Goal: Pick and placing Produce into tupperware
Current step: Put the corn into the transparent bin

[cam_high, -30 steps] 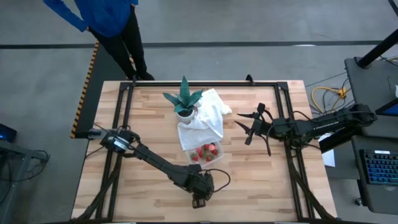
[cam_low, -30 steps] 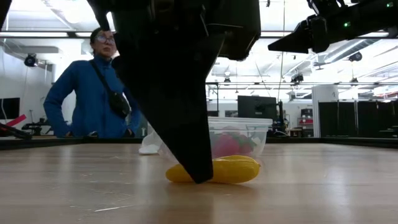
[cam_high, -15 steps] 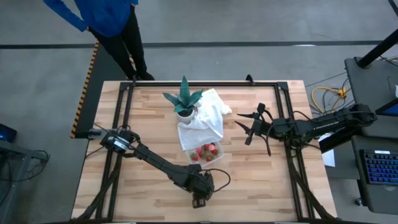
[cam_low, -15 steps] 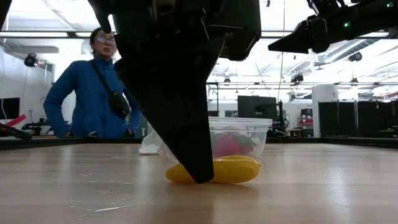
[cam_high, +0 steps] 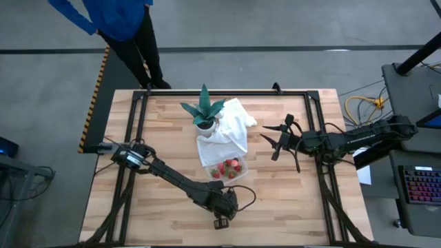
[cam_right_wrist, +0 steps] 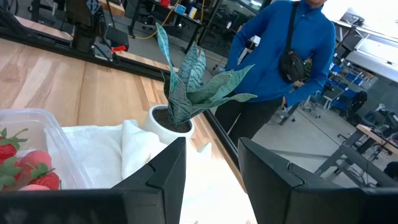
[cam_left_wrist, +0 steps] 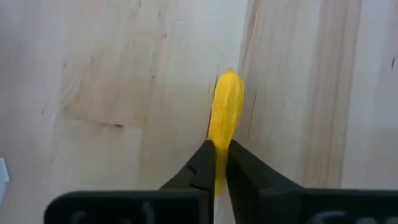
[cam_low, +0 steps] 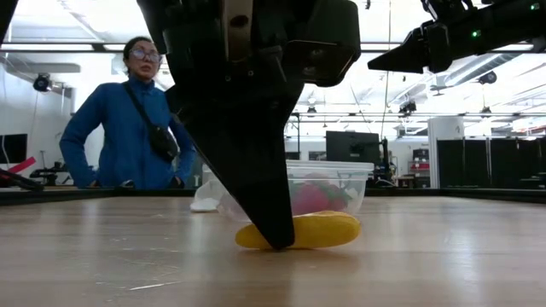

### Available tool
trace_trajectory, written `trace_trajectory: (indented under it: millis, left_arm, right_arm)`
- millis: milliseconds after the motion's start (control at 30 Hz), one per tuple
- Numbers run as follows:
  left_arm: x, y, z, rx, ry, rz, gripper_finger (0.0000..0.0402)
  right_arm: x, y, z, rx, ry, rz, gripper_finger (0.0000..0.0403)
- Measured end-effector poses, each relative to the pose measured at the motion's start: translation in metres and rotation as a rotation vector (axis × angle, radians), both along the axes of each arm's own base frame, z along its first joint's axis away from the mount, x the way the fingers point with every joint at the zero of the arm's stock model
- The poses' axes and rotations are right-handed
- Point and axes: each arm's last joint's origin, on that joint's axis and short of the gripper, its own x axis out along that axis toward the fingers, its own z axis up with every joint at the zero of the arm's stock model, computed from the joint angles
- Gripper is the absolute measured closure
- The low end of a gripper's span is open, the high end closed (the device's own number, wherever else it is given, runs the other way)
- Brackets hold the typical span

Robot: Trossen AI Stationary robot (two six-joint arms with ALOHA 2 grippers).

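The yellow elongated produce piece (cam_left_wrist: 227, 109) lies on the table near its front edge, with my left gripper (cam_left_wrist: 217, 167) shut on it; the low view shows it too (cam_low: 320, 230). In the high view my left gripper (cam_high: 222, 221) hides it. The clear tupperware (cam_high: 227, 169) stands mid-table on its base, with red strawberries (cam_high: 226, 167) inside. My right gripper (cam_high: 275, 145) hangs open above the table, right of the tupperware. My left gripper pinches the yellow piece's two long sides (cam_left_wrist: 219, 152) between its two fingers, near one end. The fingers (cam_low: 275, 230) come from above, pointing down, and stand across the piece. The piece lies level with its underside on the table.
A white cloth (cam_high: 227, 131) lies behind the tupperware, with a potted spiky green plant (cam_high: 204, 110) on it. A person in blue (cam_low: 128, 128) stands beyond the table's far edge. Bare wood (cam_high: 289, 200) spreads to the right of my left gripper.
My left gripper has shut on the yellow piece without leaving its place. The piece has slid a little along the table, toward the right in the low view, and stays flat on the wood.
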Motion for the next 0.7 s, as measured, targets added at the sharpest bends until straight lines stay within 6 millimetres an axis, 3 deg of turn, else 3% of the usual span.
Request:
trace_trajectory:
  millis: [133, 367, 700]
  left_arm:
    - [0.0, 0.0, 0.004, -0.006, -0.003, -0.006, 0.0399]
    - [0.001, 0.003, 0.033, -0.004, -0.057, -0.018, 0.04]
    - [-0.01, 0.042, 0.073, 0.195, -0.024, 0.042, 0.0401]
  right_arm:
    - [0.0, 0.0, 0.0, -0.003, 0.001, 0.0, 0.0264]
    - [0.0, 0.0, 0.0, -0.009, 0.004, 0.001, 0.0264]
    - [0.0, 0.0, 0.0, -0.009, 0.003, 0.002, 0.0264]
